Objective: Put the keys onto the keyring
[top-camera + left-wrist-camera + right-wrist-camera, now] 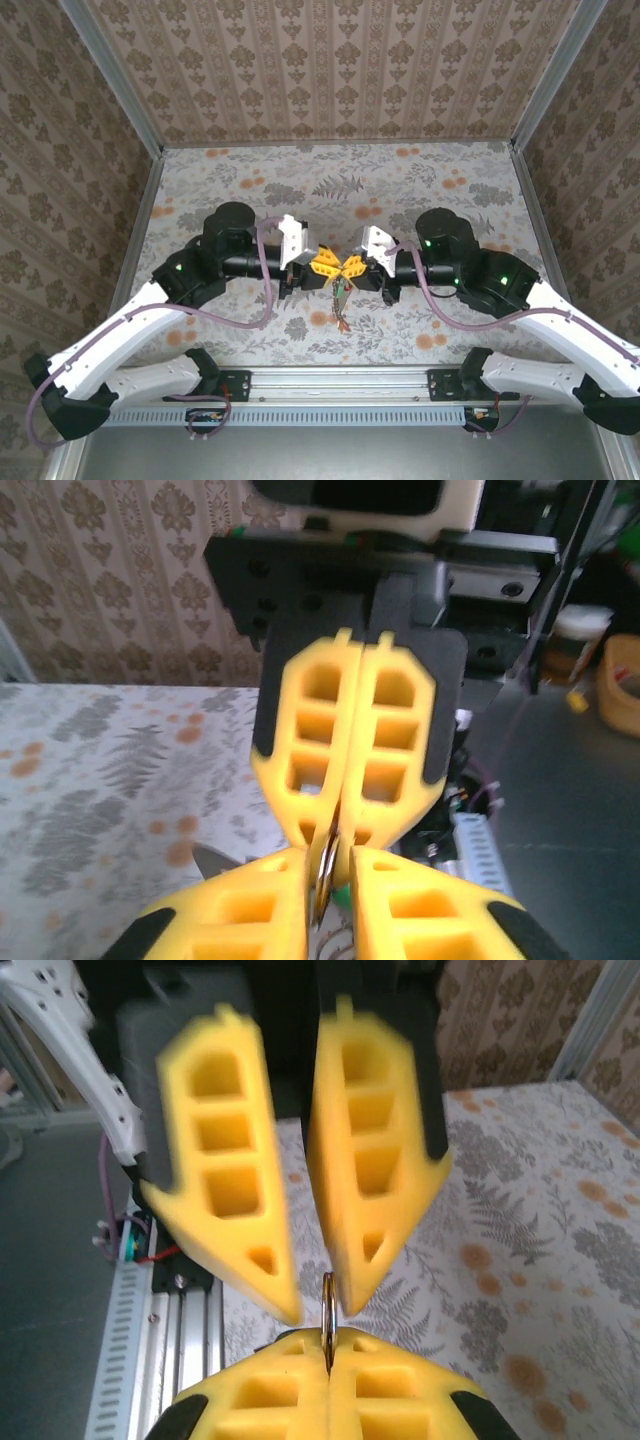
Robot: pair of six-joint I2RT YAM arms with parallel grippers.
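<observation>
Over the middle of the table my two grippers meet tip to tip. My right gripper [351, 266] [328, 1348] is shut on the keyring [327, 1310], a thin metal loop standing edge-on out of its fingertips. The tips of my left gripper [327, 265] [318, 1308] stand apart on either side of the ring's free end, close to it without clamping it. In the left wrist view the keyring [325, 872] sits in the gap between my own fingers, with a green key [344, 896] just behind it. The keys [343, 300] hang below the grippers.
The floral tablecloth [250, 185] lies under both arms, with patterned walls round the back and sides. A metal rail [340, 380] runs along the near edge between the arm bases. Purple cables [262, 300] loop beside each arm.
</observation>
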